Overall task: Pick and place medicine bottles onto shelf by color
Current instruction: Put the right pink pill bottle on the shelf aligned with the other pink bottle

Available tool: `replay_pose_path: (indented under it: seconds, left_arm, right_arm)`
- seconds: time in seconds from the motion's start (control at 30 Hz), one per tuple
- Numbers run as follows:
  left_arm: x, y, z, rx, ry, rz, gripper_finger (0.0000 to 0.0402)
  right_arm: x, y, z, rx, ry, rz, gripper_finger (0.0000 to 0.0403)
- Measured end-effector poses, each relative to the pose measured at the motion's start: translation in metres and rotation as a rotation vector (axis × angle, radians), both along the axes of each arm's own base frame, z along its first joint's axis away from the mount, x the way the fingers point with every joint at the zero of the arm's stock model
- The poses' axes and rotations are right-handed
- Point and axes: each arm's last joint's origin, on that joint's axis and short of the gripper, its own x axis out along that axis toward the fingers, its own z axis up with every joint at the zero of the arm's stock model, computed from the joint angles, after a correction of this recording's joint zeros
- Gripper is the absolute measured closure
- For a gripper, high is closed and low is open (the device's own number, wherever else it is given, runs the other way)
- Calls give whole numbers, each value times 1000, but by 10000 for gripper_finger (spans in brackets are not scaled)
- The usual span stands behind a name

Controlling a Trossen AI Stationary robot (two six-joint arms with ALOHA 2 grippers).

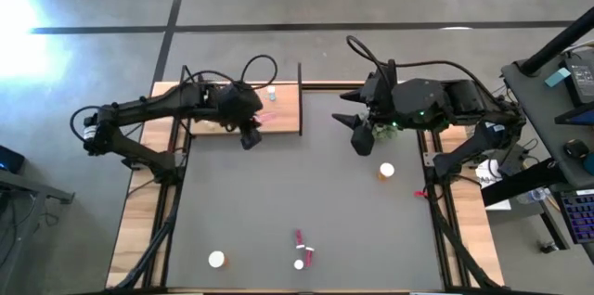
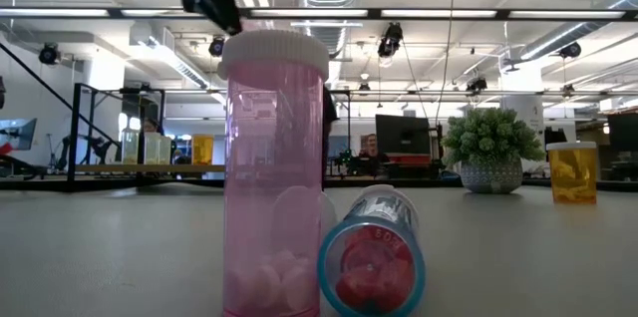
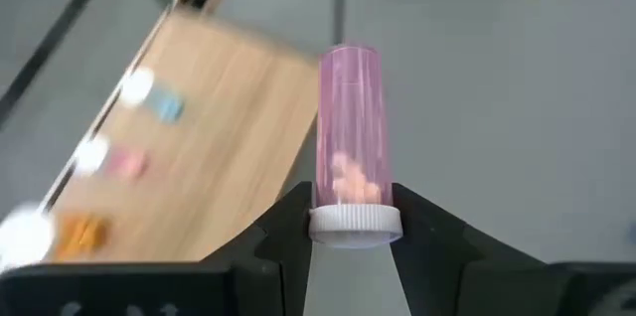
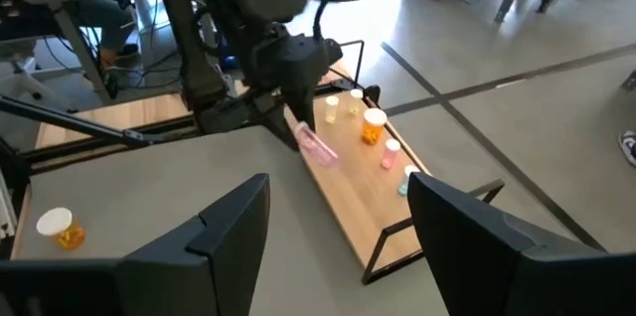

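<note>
A pink bottle (image 3: 350, 127) sits clamped by its white cap between the fingers of the left gripper (image 3: 354, 225), its body sticking straight out past the fingertips. The jaws are closed tight on the cap. The gripper hangs over the front edge of the shelf (image 1: 283, 114), a light wooden board with a thin black post (image 1: 300, 98) at one end, and the held bottle lies just inside that edge, over the board.

Beyond the closed jaws, small bottles already stand on the board: an orange one (image 4: 373, 127), a yellowish one (image 4: 331, 108) and a blue-tinted one (image 3: 159, 102) among them.

The right gripper (image 4: 338, 222) waits above the mat with its jaws wide apart and nothing between them. An orange bottle (image 1: 386, 172) stands on the mat just beside it, and a small green plant (image 2: 490, 148) sits near it.

Well away from both sets of jaws, at the near edge of the mat, a pink bottle (image 2: 274, 172) stands upright with a red bottle (image 2: 372, 262) lying on its side against it, and another orange bottle (image 1: 216, 259) stands alone.
</note>
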Motion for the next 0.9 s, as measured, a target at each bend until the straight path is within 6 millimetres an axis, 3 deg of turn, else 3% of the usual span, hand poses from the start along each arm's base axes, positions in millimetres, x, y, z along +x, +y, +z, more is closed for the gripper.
replay_pose_path:
  seconds: [0.17, 0.43, 0.57, 0.9]
  left_arm:
    - [-14, 10, -10, -95, 138, 29, 299]
    - [-20, 8, -42, -338, 451, -1, 299]
    - [-17, 9, -58, -400, 644, 17, 299]
    - [0, 14, -106, -457, 832, 32, 299]
  right_arm:
    - [0, -1, 0, -22, -2, -38, 174]
    - [-1, -3, 0, -46, 0, -84, 174]
    - [-1, -3, 0, -47, 1, -84, 174]
    - [1, -2, -7, -54, 39, -84, 174]
